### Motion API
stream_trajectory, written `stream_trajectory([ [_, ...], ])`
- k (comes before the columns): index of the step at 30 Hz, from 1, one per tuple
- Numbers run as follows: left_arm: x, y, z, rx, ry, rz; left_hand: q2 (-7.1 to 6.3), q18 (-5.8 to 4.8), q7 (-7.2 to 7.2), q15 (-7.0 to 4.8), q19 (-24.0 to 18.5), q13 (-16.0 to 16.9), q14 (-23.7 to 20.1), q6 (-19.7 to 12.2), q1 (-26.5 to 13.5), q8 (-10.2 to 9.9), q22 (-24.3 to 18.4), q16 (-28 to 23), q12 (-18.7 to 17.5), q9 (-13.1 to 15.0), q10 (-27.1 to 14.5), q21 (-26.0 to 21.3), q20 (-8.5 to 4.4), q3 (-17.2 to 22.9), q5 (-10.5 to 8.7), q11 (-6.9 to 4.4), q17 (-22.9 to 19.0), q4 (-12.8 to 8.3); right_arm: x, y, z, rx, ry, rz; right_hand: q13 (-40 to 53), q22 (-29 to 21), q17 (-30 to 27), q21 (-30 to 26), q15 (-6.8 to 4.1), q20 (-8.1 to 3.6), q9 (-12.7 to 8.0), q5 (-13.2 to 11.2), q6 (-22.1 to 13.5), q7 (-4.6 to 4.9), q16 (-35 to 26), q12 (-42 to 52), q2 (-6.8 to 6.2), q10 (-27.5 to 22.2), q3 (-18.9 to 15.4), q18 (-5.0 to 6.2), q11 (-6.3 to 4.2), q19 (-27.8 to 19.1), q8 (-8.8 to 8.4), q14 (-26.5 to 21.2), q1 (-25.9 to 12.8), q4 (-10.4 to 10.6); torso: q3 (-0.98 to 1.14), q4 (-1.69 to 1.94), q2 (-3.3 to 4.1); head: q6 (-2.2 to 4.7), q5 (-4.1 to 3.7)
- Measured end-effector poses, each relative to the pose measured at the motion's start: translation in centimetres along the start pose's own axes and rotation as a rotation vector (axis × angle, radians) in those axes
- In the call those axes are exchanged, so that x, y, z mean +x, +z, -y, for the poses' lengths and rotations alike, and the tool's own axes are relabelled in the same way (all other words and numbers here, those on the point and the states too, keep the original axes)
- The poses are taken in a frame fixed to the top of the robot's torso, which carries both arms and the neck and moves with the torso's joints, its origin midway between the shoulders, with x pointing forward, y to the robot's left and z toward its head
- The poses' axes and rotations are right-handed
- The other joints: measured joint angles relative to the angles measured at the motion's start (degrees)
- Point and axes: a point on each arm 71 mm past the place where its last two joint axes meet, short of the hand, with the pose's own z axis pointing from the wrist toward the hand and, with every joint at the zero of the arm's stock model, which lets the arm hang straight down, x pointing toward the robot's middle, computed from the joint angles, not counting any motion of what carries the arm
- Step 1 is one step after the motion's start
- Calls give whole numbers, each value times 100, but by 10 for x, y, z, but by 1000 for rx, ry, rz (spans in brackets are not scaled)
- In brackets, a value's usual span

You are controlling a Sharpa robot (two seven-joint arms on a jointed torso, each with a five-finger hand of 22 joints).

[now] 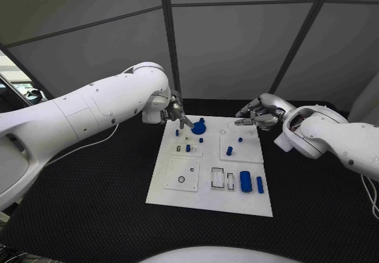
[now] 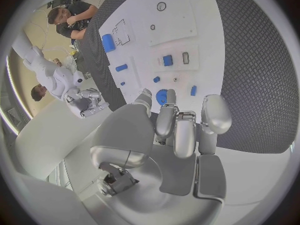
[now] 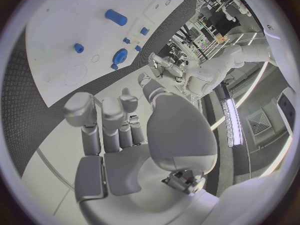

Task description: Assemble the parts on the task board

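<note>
Both robot hands hover over the far edge of the white board (image 1: 207, 204) on the worktop (image 1: 95, 208): left robot hand (image 1: 173, 114) and right robot hand (image 1: 258, 116) hold nothing, fingers loosely curled, near the round blue part (image 1: 198, 128)

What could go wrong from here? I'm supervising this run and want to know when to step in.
1. The left hand hovers with its fingers close above the round blue part at the far edge of the white board; a low approach could knock it or the small pegs nearby.
2. The right hand waits near the same far edge, so the two hands could bump.
</note>
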Motion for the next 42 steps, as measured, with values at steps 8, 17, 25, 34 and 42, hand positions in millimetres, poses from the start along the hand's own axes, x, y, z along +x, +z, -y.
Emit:
stream_trajectory([
  [8,-12,15,-11,-61,-45,52,78,0,32,-1,12,-1,0,179,208,-151,-3,-37,-86,-547,-51,-68,55,26,355,7,0,-48,1,1,-2,-3,1,-2,0,0,0,0,0,0,0,0,0,0,0,0,0,0,0,0,0,0,0,0,0,0,-4,-11,12,47,10],
  [17,-2,35,-17,-103,-15,53,8,1,36,-1,63,-3,0,225,138,-151,64,49,-64,-778,-51,-36,62,-168,-56,7,0,113,3,2,-3,-6,1,-4,0,0,0,0,0,0,0,0,0,0,0,0,0,0,0,1,0,0,0,0,0,0,-7,-15,14,27,13],
  [25,4,46,-26,-133,4,54,-21,1,36,-1,100,-2,0,266,77,-151,95,95,-64,-863,-51,-36,67,-277,-194,6,0,190,3,3,-4,-8,2,-5,0,0,0,0,0,0,0,0,0,0,0,0,0,0,0,0,0,0,0,0,0,0,-5,-16,13,4,34],
  [34,3,49,-32,-151,20,70,-43,2,36,-1,100,-2,0,266,55,-151,100,116,-43,-883,-50,-13,67,-331,-207,6,0,213,4,3,-4,-10,2,-6,0,0,0,0,0,0,0,0,0,0,0,0,0,0,0,1,0,0,0,0,0,0,-3,-15,8,-4,34],
  [42,3,50,-31,-151,32,67,-43,2,35,-1,99,-2,0,306,55,-125,128,139,-16,-895,-28,-13,66,-331,-207,-16,0,213,4,4,-4,-10,2,-6,1,1,8,0,0,0,0,0,-20,20,0,0,24,0,0,0,0,0,0,0,-23,0,0,-11,5,-9,30],
])
